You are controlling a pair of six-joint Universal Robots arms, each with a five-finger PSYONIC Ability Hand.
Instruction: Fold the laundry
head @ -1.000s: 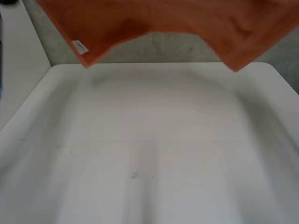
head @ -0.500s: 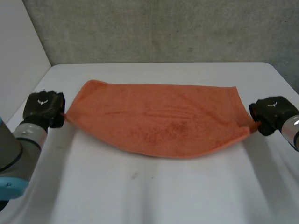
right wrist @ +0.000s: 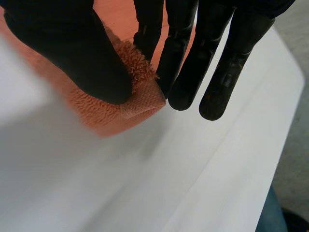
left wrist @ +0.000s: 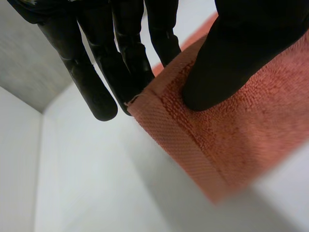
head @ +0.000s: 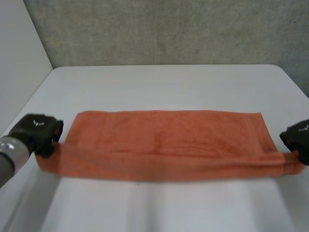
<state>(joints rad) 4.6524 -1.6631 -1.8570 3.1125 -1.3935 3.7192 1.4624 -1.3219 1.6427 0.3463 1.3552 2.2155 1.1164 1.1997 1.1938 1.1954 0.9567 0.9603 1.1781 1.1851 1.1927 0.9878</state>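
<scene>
Head view: an orange towel (head: 169, 140) lies as a long band across the middle of the white counter (head: 164, 82), reaching from the lower left to the lower right of the frame.
Towel's near edge: drawn out straight between the two hands; it is blurred, so I cannot tell whether it touches the counter.
Left hand (head: 36, 133): at the middle left of the frame, on the towel's near left corner.
Right hand (head: 297, 137): at the right edge of the frame, on the towel's near right corner.
Left wrist view: the thumb (left wrist: 241, 53) presses down on top of the corner, just inside the hem. The fingers (left wrist: 130, 63) are straight and close together behind the hemmed edge, and the cloth is pinched between them and the thumb. The outermost fingertip stands clear beside the corner.
Right wrist view: the thumb (right wrist: 72, 53) sits on top of the corner tip. The fingers (right wrist: 217, 72) are straight and side by side, and the nearest ones meet the cloth against the thumb, so the corner is pinched. The other fingertips reach past it over bare counter.
Backdrop: a grey wall (head: 169, 29) rises behind the counter's far edge.
</scene>
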